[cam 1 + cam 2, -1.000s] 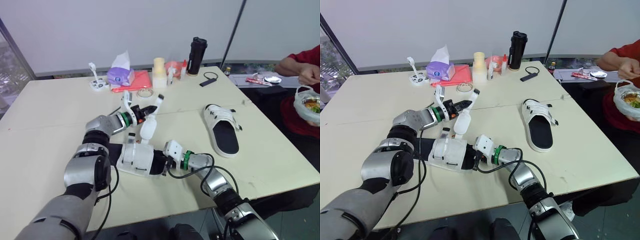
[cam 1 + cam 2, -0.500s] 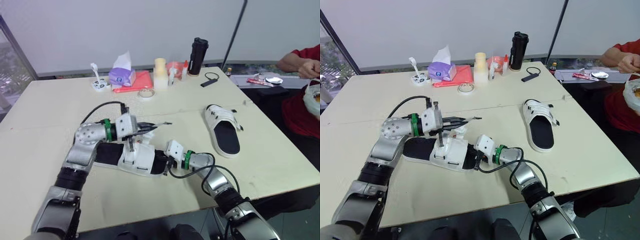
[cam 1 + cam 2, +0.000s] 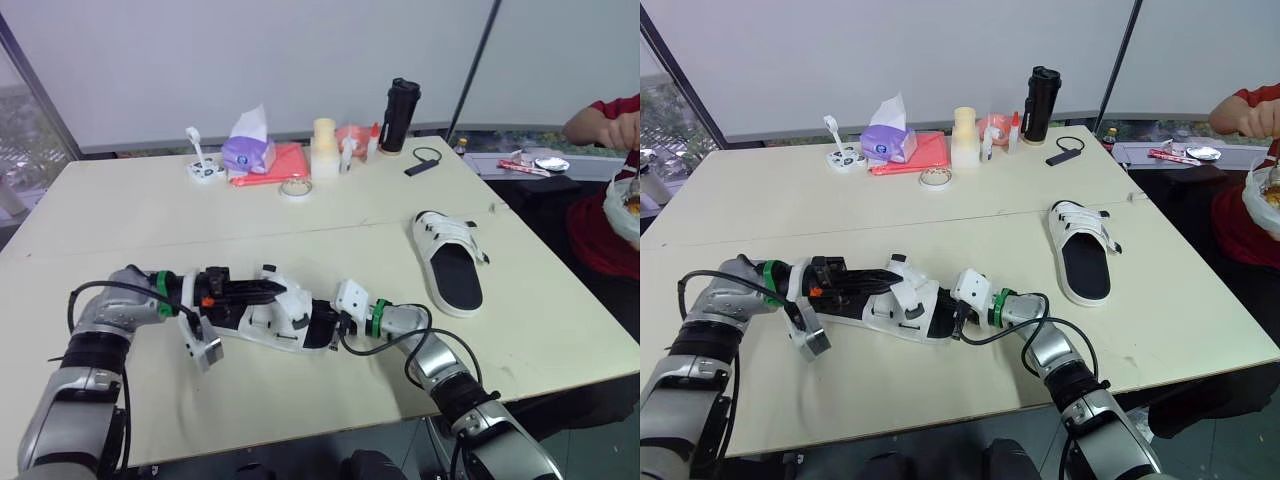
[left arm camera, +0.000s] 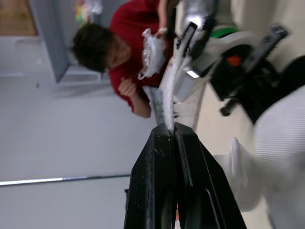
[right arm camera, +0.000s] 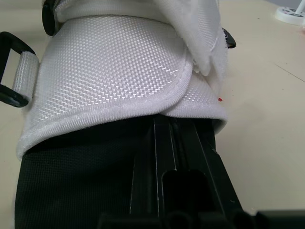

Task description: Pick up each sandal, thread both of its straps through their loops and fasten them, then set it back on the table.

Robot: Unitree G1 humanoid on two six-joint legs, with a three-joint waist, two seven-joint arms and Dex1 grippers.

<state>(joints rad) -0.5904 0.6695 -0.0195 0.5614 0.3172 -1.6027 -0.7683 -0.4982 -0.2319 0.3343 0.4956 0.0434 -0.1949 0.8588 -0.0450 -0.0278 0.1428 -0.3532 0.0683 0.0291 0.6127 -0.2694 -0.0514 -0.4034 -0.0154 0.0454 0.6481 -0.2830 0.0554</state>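
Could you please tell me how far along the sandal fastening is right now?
Done, apparently: the far sandal lies flat and looks strapped shut. In hand: the left gripper is shut on a strap of the near sandal, with the right gripper at its toe end. Left: threading, fastening, releasing it.

Two white sandals with black footbeds.

Near sandal: lower centre of the head view, sole down on the table, long axis left-right. A woven white band arches over the footbed. One white strap is lifted off the upper, its edge pinched in the closed left gripper. The right gripper touches the sandal's right end.

Far sandal: right of centre, flat, sole down, long axis toward the frame's top. Both straps lie across the upper. It sits well apart from the first.
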